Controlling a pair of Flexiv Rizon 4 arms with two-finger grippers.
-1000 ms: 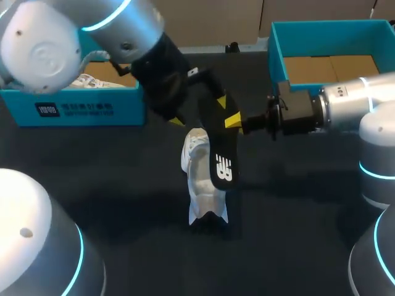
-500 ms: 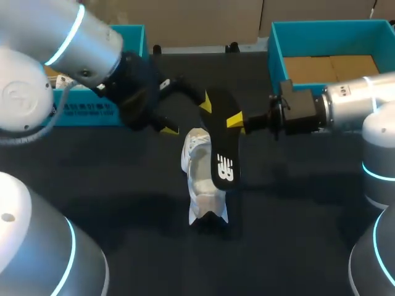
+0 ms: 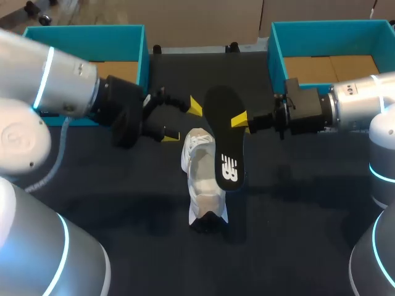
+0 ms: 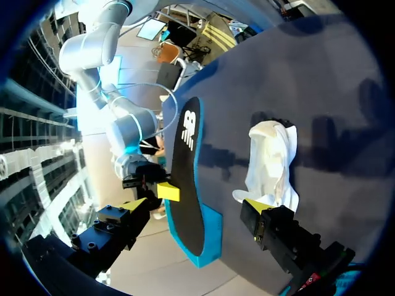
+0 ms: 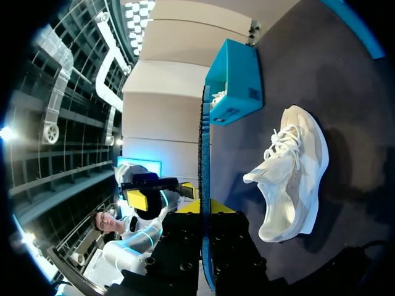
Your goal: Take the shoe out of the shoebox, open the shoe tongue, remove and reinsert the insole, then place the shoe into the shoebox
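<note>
Two teal, brown-floored boxes flank the back of the dark counter point(image 3: 123, 240): the left shoebox point(image 3: 86, 34) and the right shoebox point(image 3: 327, 26). Dead centre stands the shoe point(image 3: 200, 179), white with soft mesh and loose laces, sole down on the counter and outside both boxes. Just above it hangs the insole point(image 3: 223, 135), a long, flat, black foam tongue with a teal underside. It's pinched by the right jaws at its right edge, its lower end overlapping the shoe. The left jaws are spread wide with nothing in them, level with the insole's top and just clear of it. A second ago they were right up at that insole. The left arm point(image 3: 62, 92) has since drawn back, and only the right side carries the insole.
</note>
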